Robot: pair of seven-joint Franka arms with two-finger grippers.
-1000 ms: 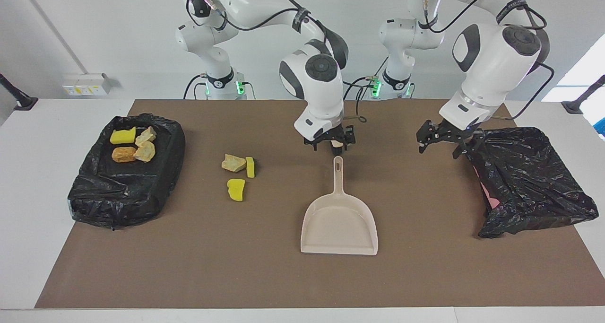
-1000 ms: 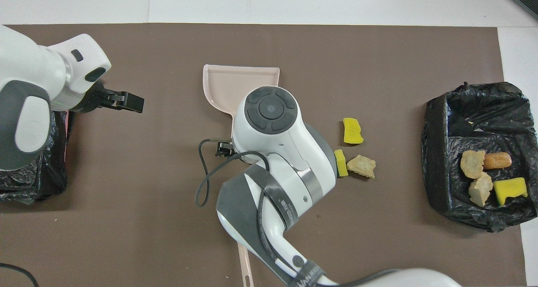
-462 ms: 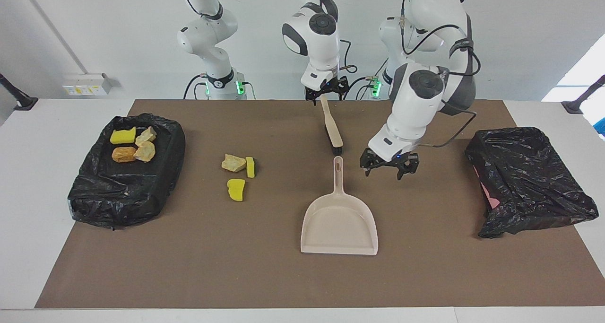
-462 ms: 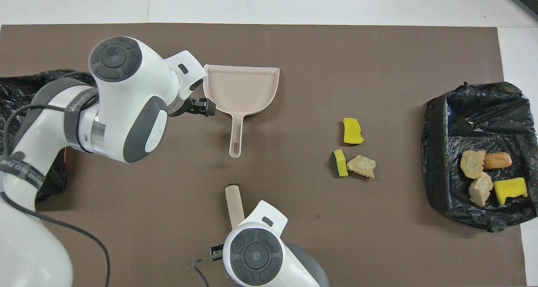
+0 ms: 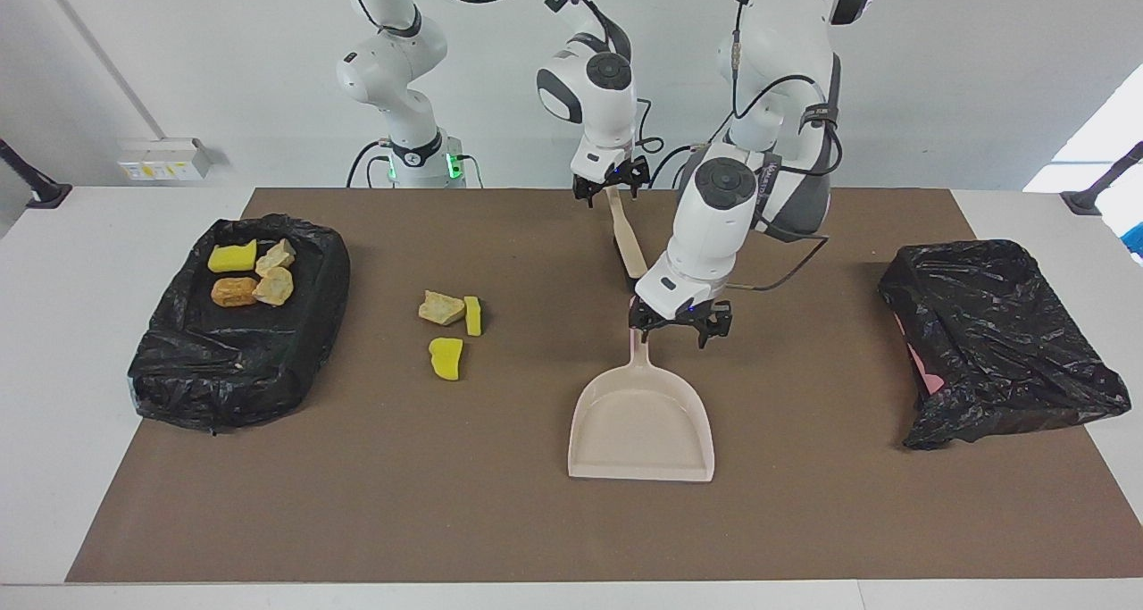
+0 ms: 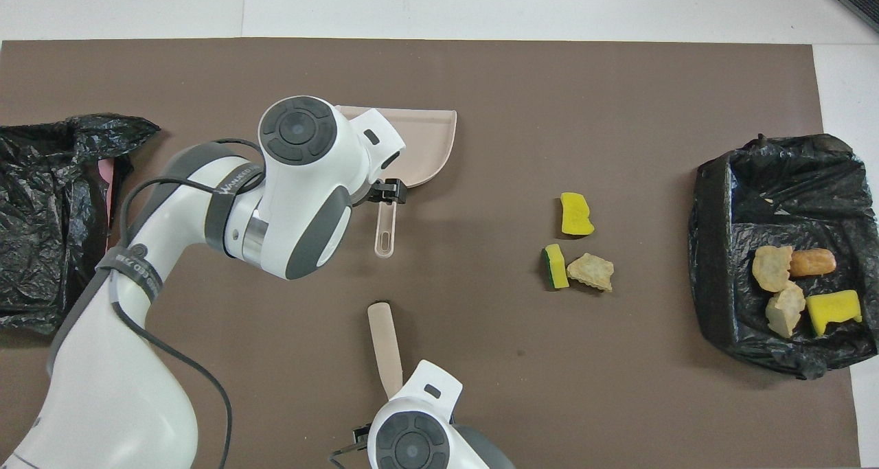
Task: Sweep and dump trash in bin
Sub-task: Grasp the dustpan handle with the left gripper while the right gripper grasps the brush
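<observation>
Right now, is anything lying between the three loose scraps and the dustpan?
Nothing visible. Bare mat separates the three loose scraps from the dustpan. The left gripper is over its handle; the right gripper is open above the brush nearer the robots.

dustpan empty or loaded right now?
Empty. The dustpan lies flat on the mat with a bare tray; three scraps sit loose toward the right arm's end, none in it. The left claw is at its handle.
</observation>
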